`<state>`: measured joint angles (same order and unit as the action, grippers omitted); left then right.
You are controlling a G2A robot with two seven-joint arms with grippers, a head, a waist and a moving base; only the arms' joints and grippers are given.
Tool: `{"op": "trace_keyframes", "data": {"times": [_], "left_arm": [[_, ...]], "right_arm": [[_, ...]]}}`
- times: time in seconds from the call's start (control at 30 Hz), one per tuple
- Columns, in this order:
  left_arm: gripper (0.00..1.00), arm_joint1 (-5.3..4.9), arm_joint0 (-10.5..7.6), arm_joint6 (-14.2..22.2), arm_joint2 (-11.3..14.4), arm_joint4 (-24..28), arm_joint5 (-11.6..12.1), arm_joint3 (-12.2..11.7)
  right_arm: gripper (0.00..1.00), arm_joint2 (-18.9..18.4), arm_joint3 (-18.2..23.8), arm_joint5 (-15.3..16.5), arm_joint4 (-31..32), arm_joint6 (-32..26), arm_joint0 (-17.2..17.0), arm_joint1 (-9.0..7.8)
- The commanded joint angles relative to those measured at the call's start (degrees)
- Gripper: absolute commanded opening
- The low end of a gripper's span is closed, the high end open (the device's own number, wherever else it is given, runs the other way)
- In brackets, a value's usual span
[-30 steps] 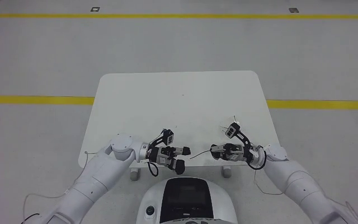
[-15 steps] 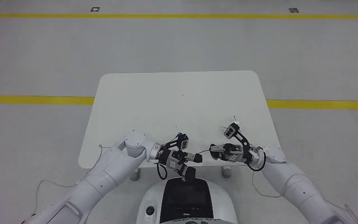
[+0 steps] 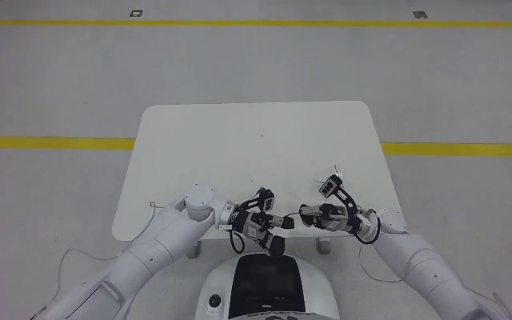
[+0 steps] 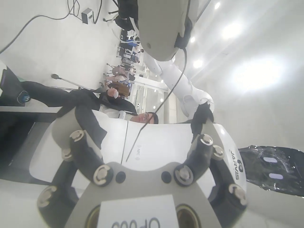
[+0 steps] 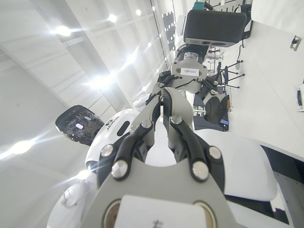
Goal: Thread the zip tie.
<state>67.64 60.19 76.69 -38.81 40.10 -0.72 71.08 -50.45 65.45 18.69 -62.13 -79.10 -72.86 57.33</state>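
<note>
A thin black zip tie (image 3: pixel 293 218) spans the small gap between my two grippers, above the near edge of the white table (image 3: pixel 256 136). My right gripper (image 3: pixel 306 213) is shut on one end of it; in the right wrist view its ridged pads (image 5: pixel 163 100) are pressed together and the tie (image 5: pixel 187 84) points at the left gripper's face. My left gripper (image 3: pixel 281 233) is wide open. In the left wrist view the tie's free tip (image 4: pixel 136 141) lies between its spread fingers (image 4: pixel 83 122), touching neither.
Both grippers hang over the near table edge, close in front of the robot. The rest of the tabletop is bare white but for a small clear item with thin dark strands just beyond the right gripper. Yellow floor lines (image 3: pixel 64 142) run beside and behind the table.
My left arm has swung right toward the right gripper, so the tie's free tip now sits between its open fingers. The right gripper has hardly moved.
</note>
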Motion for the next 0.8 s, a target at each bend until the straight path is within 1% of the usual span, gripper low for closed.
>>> {"op": "trace_keyframes", "data": {"times": [0.0,0.03,0.1,0.17,0.3,0.33,0.4,0.47,0.7,0.77], "left_arm": [[1.0,0.01,0.29,-3.3,-0.1,-0.8,1.4,0.9],[1.0,0.01,0.37,-4.8,0.0,-1.5,1.9,1.3],[1.0,0.08,0.59,-6.6,0.1,-2.1,3.6,2.5],[1.0,0.15,0.64,-8.4,0.0,-2.3,4.7,3.0],[1.0,0.24,1.27,-12.8,-0.5,-2.3,7.3,3.4],[1.0,0.22,1.47,-13.5,-0.7,-2.2,7.8,3.4],[1.0,0.13,2.04,-14.9,-1.3,-1.8,9.4,3.3],[1.0,0.04,2.17,-14.9,-1.3,-2.2,9.5,3.4],[1.0,0.04,2.17,-14.9,-1.3,-2.2,9.5,3.4],[1.0,0.06,2.51,-16.3,-1.3,-2.5,9.6,4.1]], "right_arm": [[0.0,-0.4,1.1,-0.2,0.6,1.7,-0.5,0.05],[0.0,-0.6,1.4,-0.2,0.6,1.8,-0.8,0.05],[0.0,-1.4,1.7,-0.1,0.4,1.8,-1.3,0.03],[0.0,-2.0,2.0,-0.1,0.3,1.5,-1.8,0.0],[0.0,-3.5,2.0,-0.1,0.0,1.5,-2.7,-0.05],[0.0,-3.9,2.1,-0.1,-0.1,1.5,-3.0,-0.05],[0.0,-4.5,2.1,-0.1,-0.5,1.4,-3.3,-0.03],[0.0,-5.1,2.2,-0.1,-0.9,1.0,-3.5,0.03],[0.0,-5.1,2.2,-0.1,-0.9,1.0,-3.5,0.03],[0.0,-5.2,3.0,-0.2,-0.1,3.0,-3.8,0.09]]}}
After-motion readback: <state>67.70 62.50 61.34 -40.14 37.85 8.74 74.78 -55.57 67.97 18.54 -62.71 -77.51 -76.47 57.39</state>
